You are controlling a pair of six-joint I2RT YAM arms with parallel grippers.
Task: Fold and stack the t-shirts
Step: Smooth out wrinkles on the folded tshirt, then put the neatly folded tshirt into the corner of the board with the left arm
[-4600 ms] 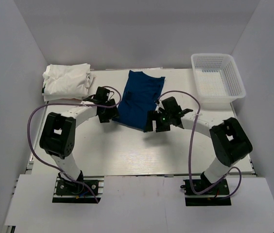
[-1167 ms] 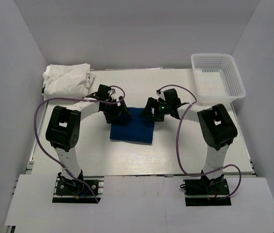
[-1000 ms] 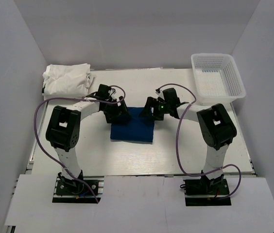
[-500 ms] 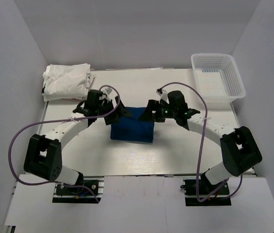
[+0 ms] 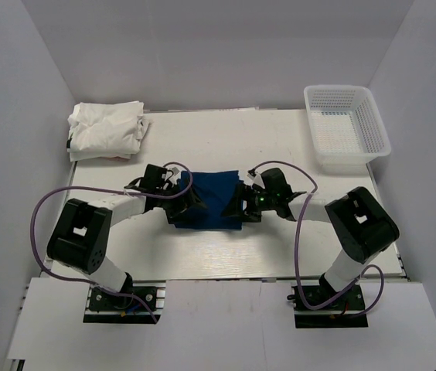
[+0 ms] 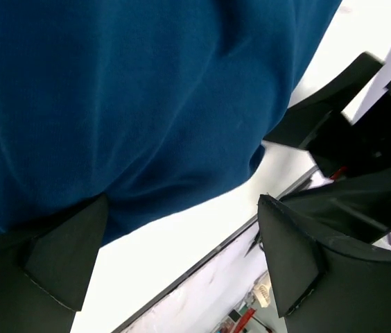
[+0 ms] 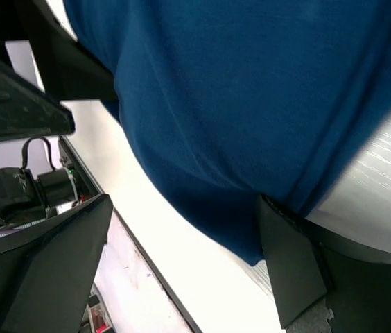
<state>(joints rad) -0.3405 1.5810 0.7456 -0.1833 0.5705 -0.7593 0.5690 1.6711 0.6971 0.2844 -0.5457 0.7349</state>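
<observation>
You'll see the folded shirt (image 5: 210, 201) mid-frame on the table (image 5: 280, 247), left gripper (image 5: 189, 202) at its left edge, right gripper (image 5: 237, 206) at its right; shirt stack (image 5: 106, 130) sits upper left, basket (image 5: 347, 127) upper right.

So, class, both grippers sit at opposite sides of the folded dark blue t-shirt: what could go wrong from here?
1. The open left gripper and right gripper reach at the folded dark blue cloth t-shirt from its edges; closing on only some layers might undo the fold when lifted.
2. The grippers face each other closely, so they could collide.
3. The pile of white cloth t-shirts looks uneven; a shirt set on it may slide.
</observation>
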